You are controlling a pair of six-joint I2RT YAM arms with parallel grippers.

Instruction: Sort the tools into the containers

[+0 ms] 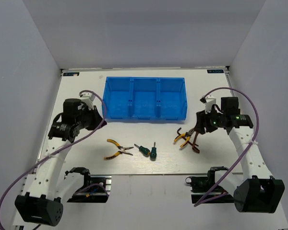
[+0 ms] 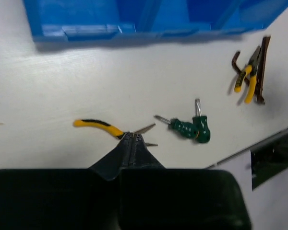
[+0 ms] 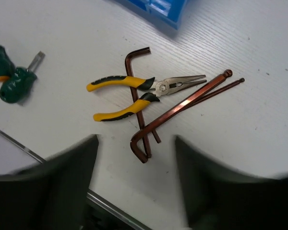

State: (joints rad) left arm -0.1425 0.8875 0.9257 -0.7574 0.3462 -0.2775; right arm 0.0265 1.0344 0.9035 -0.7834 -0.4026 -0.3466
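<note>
The right gripper (image 3: 135, 158) hangs with its fingers spread wide and nothing between them, over a small heap of tools on the white table (image 1: 86, 143). In its wrist view the heap lies just ahead of the fingertips. There the yellow-handled needle-nose pliers (image 3: 134, 96) lie with the jaws pointing right and the handles apart. A brown hex key (image 3: 134, 81) crosses both handles with its short arm at the far end. Two longer ball-ended hex keys (image 3: 192, 98) lie side by side on a slant from the pliers' nose, and their bend sits in the gap between the fingers. The left gripper (image 2: 132, 143) has its fingers pressed together and holds nothing. In its wrist view the tips cover the pivot of a second pair of yellow-handled pliers (image 2: 98, 125); one handle shows to the left and the nose to the right. I cannot tell whether the tips touch the pliers. Just right of those pliers two stubby green-handled screwdrivers (image 1: 148, 151) lie with their handles touching. The blue three-compartment bin (image 1: 134, 116) stands at the far side of the table, well apart from all the tools, and the grippers sit off to either side of it.
</note>
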